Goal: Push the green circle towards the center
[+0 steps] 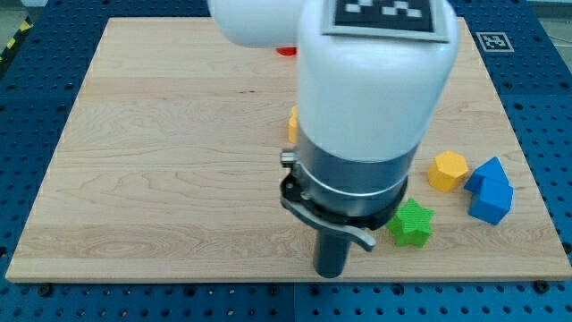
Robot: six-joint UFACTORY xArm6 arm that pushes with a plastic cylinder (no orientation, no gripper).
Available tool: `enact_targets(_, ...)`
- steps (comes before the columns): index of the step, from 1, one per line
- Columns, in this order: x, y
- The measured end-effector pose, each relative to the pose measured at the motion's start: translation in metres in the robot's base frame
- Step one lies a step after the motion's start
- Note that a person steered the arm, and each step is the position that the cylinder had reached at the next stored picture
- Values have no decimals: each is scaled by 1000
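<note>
Green circle: can't find it anywhere in this view, it may sit behind the arm body, which blocks a big part of the board's middle and upper right, so its place can't be told. The only green piece showing is a green star, low on the view's right side, just right of the rod and partly tucked under the arm's dark collar. My tip is down near the board's bottom edge, just left of and a bit below the green star, close but whether touching is unclear. No fingers on this rig, just the straight dark rod, so nothing spread or pinched. Further right of the star, a yellow hexagon, and just beside it to the right, two blue blocks: a blue block w/ a pointed top and a blue cube-like block right below it, the pair touching or nearly so. A sliver of another yellow block peeks out at the arm's left edge, shape not readable. At the view's top, a bit of a red block shows under the arm, shape hidden. All on the wooden board.
</note>
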State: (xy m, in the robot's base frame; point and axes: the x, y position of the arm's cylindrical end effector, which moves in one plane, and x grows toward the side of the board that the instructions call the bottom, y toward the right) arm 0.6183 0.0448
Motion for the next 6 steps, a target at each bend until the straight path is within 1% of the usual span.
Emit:
enact_targets(2, -6, 51)
enact_targets(3, -7, 67)
enact_targets(6, -52, 67)
